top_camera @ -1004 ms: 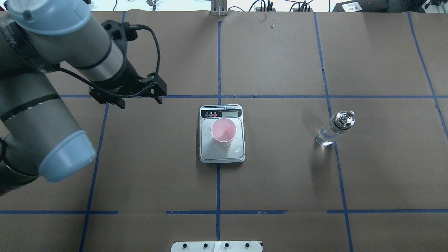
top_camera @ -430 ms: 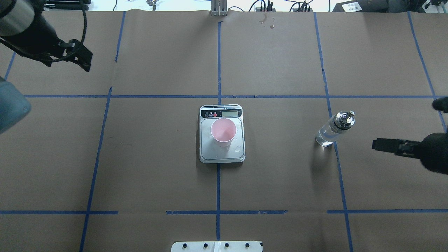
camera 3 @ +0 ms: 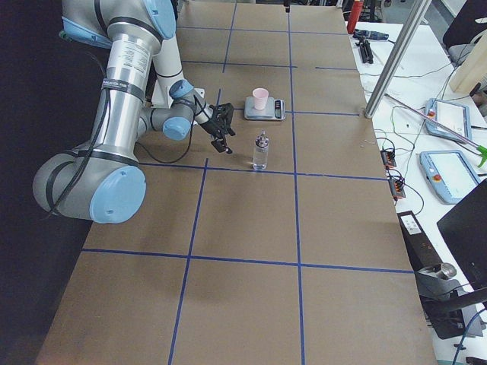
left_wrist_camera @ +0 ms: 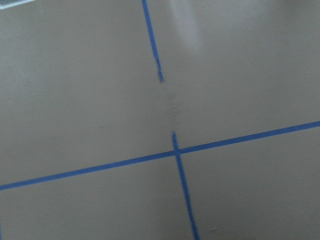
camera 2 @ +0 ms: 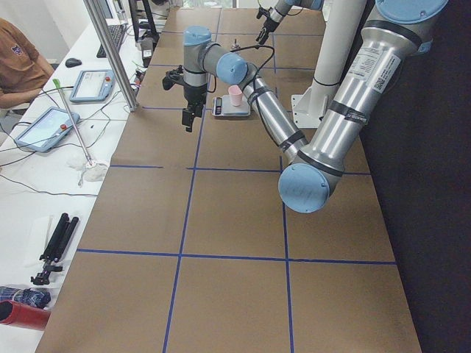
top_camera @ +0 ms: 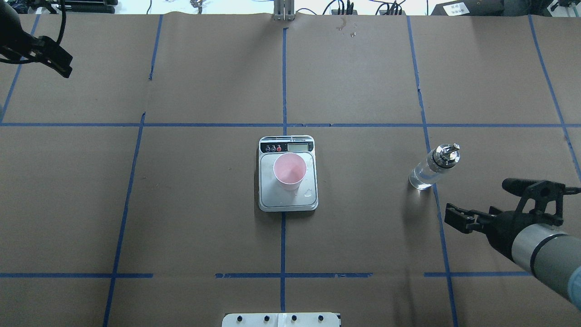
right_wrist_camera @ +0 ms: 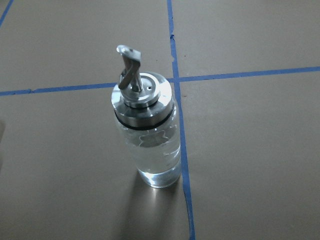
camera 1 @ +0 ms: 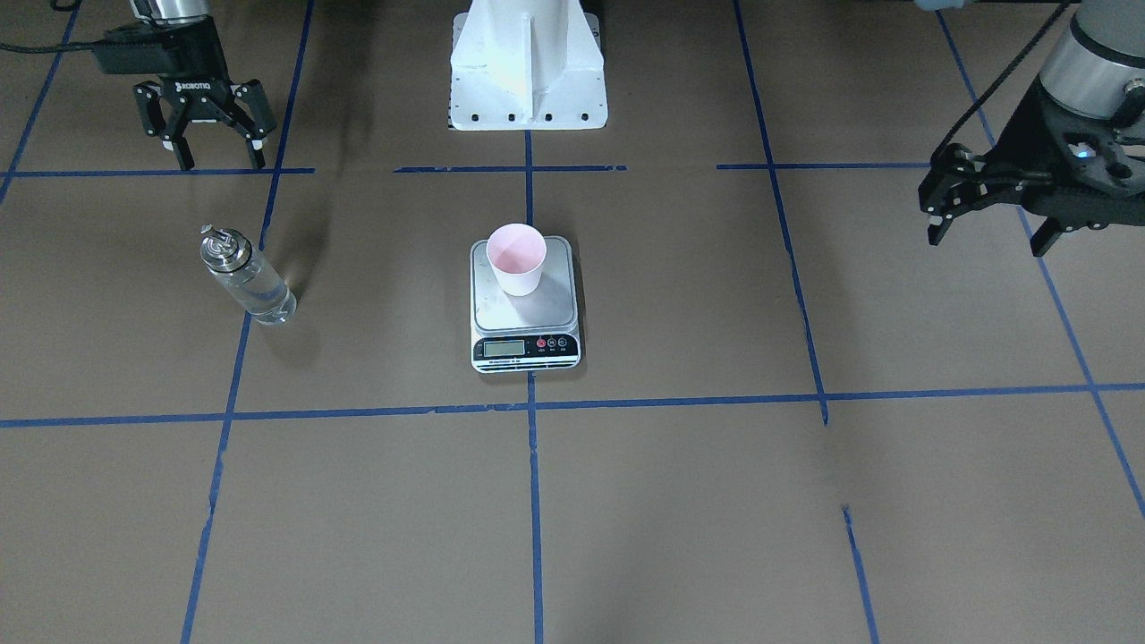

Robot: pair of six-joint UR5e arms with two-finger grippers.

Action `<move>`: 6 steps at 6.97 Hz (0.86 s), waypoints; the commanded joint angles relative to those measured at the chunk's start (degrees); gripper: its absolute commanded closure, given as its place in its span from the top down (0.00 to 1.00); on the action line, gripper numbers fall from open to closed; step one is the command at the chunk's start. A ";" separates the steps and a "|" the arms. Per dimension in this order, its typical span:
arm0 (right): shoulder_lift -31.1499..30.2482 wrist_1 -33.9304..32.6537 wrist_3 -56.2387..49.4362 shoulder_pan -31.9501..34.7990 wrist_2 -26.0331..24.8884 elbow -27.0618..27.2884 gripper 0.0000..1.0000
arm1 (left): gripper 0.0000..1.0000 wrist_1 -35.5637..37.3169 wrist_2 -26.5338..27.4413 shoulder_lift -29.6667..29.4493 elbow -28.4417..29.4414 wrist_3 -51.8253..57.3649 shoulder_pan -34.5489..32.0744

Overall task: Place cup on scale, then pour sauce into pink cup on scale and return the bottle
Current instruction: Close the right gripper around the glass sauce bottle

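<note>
having been drawn back to the front view's upper right, the left gripper [camera 1: 984,231] is open and empty, the cup [camera 1: 516,258] left on the scale [camera 1: 537,309] at centre. the right gripper [camera 1: 221,159], likewise open and empty, has been brought near the bottle [camera 1: 246,284] at left, presumably for grasping.

The small tapered paper cup [top_camera: 289,171] is pale pink, with a deeper pink inside. The flat rectangular kitchen scale [top_camera: 288,200] has a brushed steel-grey platform. Its far panel is black and white, with a grey display and red and dark round buttons. To the right, the clear glass bottle [top_camera: 424,175] has a shiny silver metal cap, and the sauce [right_wrist_camera: 155,156] is colourless. The table [top_camera: 363,227] is brown paper crossed by a blue tape grid. The left gripper [camera 1: 984,243] and right gripper [camera 1: 223,164] are black.
</note>
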 commanded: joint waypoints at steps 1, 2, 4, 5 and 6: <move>0.36 12.03 -3.53 -2.15 -9.58 -10.32 1.00 | 1.00 -0.96 0.12 2.65 1.15 7.32 -3.89; 3.41 12.14 -5.65 -2.32 -11.96 -12.79 1.00 | 1.00 -1.05 0.21 3.18 1.07 8.74 -4.17; 5.37 12.23 -6.99 -2.41 -16.09 -14.13 1.00 | 1.00 -4.28 0.21 7.73 0.98 14.00 -5.48; 5.63 12.23 -7.95 -2.41 -16.46 -14.91 1.00 | 1.00 -8.92 0.30 11.15 1.24 15.25 -5.75; 6.42 12.23 -10.31 -2.33 -16.81 -15.88 1.00 | 1.00 -10.53 0.74 11.62 2.20 15.35 -5.75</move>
